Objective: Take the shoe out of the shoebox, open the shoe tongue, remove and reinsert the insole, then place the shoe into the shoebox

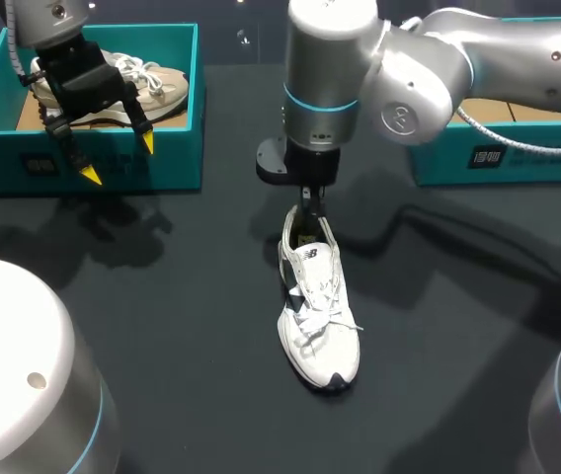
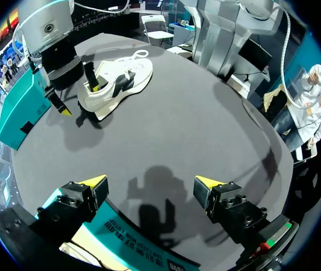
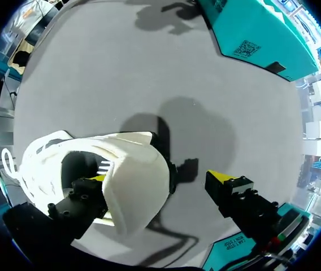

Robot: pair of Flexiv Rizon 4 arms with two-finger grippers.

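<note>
The right claw point(image 3: 159, 179), fingers point(image 3: 221, 177) apart with one inside the heel of the white shoe point(image 1: 318, 316), could tip or drag it if it closes askew.

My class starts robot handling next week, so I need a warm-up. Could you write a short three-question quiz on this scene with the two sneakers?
1. True or false: the white sneaker lies inside a shoebox.
2. Which claw has one finger inside the white sneaker's heel opening? A) left B) right C) both
3. Fill in: the left claw hangs open over the teal shoebox that holds a ____ sneaker.

Key
1. False: it lies on the table.
2. B: the right claw, open, with its other finger behind the heel.
3. Beige: the beige sneaker.
</note>
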